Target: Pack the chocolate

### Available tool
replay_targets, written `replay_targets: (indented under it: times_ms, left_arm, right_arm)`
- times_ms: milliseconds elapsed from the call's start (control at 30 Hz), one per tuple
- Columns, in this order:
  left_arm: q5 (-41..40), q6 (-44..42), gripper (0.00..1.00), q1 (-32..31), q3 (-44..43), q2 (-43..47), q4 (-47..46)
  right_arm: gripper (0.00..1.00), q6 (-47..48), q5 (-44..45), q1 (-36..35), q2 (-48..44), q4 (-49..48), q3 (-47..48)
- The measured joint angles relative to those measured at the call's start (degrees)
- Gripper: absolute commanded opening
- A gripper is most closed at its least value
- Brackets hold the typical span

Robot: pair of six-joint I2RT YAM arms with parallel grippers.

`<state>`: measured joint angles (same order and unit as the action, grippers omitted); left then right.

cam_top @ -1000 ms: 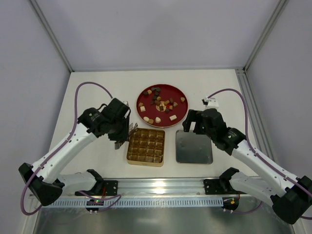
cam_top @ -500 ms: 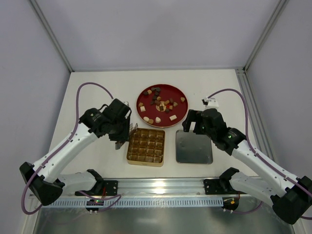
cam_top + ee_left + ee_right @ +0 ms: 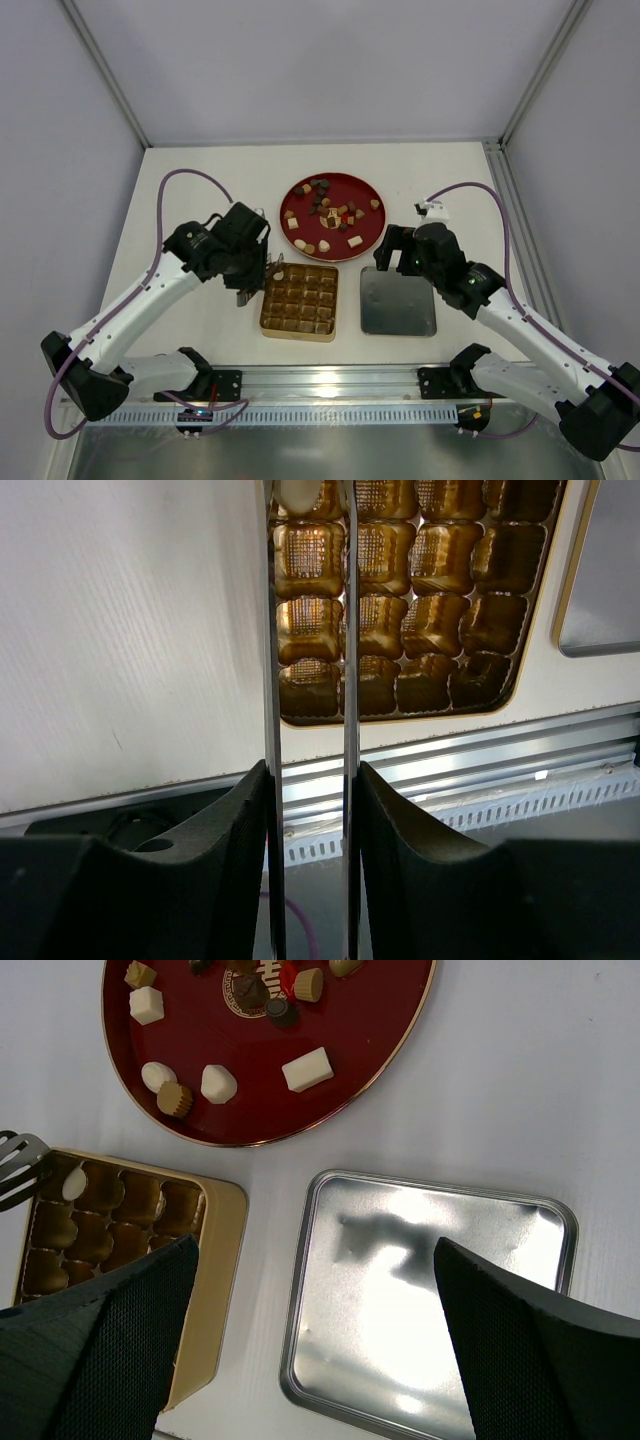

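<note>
A cream chocolate sits in the gold box's corner cell, below the left gripper's narrowly parted fingertips.

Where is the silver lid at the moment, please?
In the top view the lid lies flat right of centre, just right of the gold box and nearer the arms than the red plate.

Gold box, red plate, silver lid

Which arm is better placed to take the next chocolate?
Right, probably: the right gripper is open and empty near the red plate; the left gripper is above a cream piece in the gold box.
</note>
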<state>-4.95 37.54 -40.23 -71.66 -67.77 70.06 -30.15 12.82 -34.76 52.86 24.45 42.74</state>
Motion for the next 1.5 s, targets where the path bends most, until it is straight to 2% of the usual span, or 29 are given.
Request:
replay_targets:
  times_ms: [367, 533, 767, 967, 1200, 1500]
  left_arm:
    - [0.0, 0.0, 0.38, 0.0, -0.2, 0.0, 0.1]
    - [-0.2, -0.2, 0.38, 0.0, -4.8, -2.4, 0.9]
    - [-2.0, -1.5, 0.39, 0.1, -14.7, -10.1, 0.8]
    - [-2.7, -3.5, 0.41, 2.7, -20.3, -19.8, -0.3]
    - [-3.0, -4.5, 0.41, 6.3, -24.1, -28.0, -2.4]
    - [-2.9, -5.2, 0.41, 6.7, -27.3, -32.4, -4.1]
  right_arm:
    - [1.00, 0.0, -0.1, 0.0, 0.0, 0.0, 0.0]
    - [1.00, 0.0, -0.1, 0.0, 0.0, 0.0, 0.0]
    - [1.00, 0.0, -0.2, 0.0, 0.0, 0.0, 0.0]
    - [1.00, 0.0, -0.7, 0.0, -0.9, 0.1, 0.0]
    - [1.00, 0.1, -0.8, 0.0, -3.4, 0.6, 0.0]
    - [1.00, 0.1, -0.8, 0.0, -4.0, 1.0, 0.0]
